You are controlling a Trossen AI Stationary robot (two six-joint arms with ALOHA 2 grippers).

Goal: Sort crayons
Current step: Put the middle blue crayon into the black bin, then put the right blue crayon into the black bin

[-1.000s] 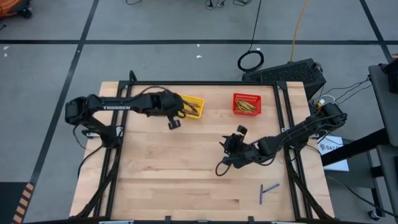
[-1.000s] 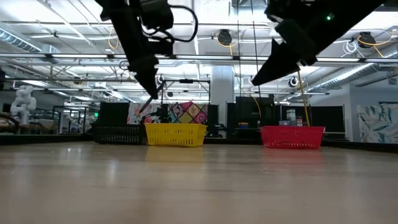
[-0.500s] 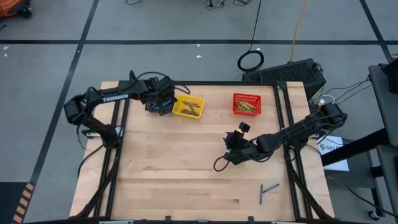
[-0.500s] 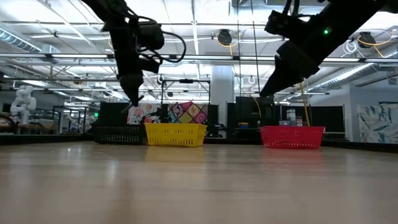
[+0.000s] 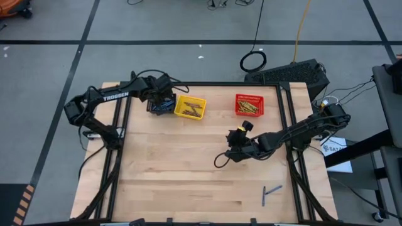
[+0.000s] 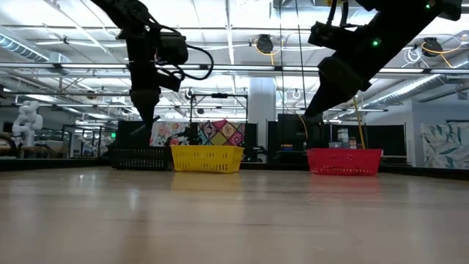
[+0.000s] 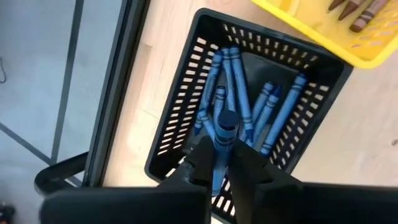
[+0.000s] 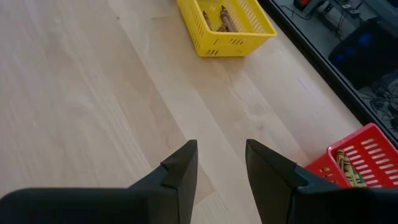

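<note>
A blue crayon (image 7: 222, 138) is pinched by the left gripper (image 7: 219, 163) above the black basket (image 7: 180, 112) — released off-centre, it could be bounced out — while the right gripper (image 8: 219, 163) is held open, empty.

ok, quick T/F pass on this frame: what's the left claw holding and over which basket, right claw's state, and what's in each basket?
1. The left claw grips a blue crayon above the black basket. True.
2. The black basket holds brown crayons. False: it holds blue crayons; the brown ones lie in the yellow basket.
3. The right claw is open and empty over bare table. True.
4. The red basket is empty. False: olive-yellow crayons lie in it.
5. The yellow basket stands between the black and red ones. True.
</note>
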